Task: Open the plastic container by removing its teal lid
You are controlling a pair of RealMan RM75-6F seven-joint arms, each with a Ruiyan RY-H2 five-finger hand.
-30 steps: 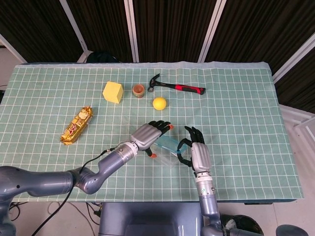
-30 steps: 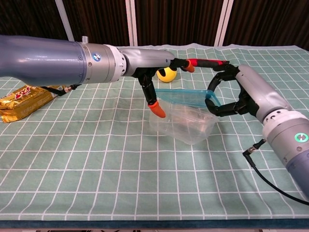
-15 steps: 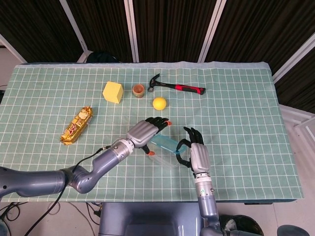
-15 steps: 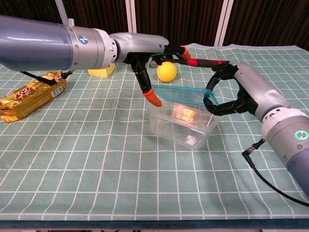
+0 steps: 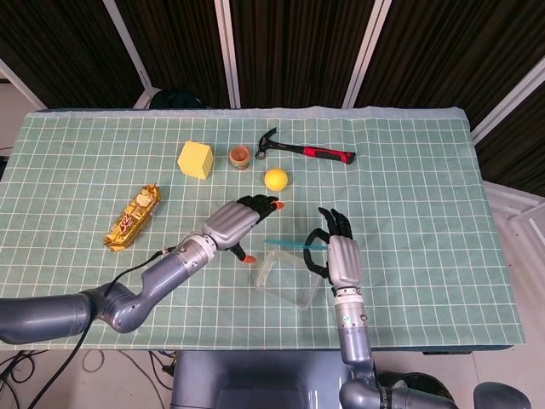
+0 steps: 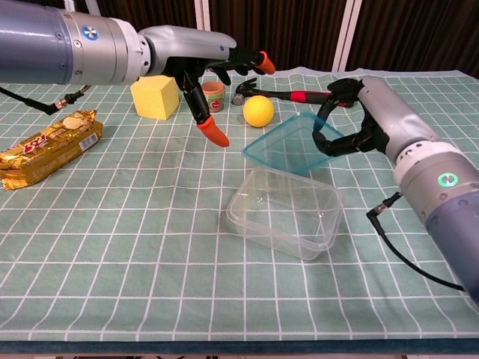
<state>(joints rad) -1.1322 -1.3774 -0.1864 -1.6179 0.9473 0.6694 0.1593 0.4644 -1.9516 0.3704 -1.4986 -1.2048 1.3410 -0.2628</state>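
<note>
- Table (image 5: 443, 256) under a green checked cloth.
- On it, along the back: yellow block (image 5: 195, 159), small cup (image 5: 240, 157), hammer (image 5: 303, 150), yellow ball (image 5: 275, 179).
- Toward the left: gold snack bar (image 5: 134, 217).
- Near the front edge: clear plastic container (image 6: 286, 212), open, without a lid on it.

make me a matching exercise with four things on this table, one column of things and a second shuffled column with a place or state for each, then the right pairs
Things:
1. teal lid
2. plastic container
3. hammer
4. snack bar

Places or states:
A. lying near the table's far edge, right of the small cup
B. lifted and tilted, held by the right hand
C. lying at the left, wrapped in gold
D. open, sitting on the cloth

Pairs: 1-B, 2-D, 3-A, 4-C
</note>
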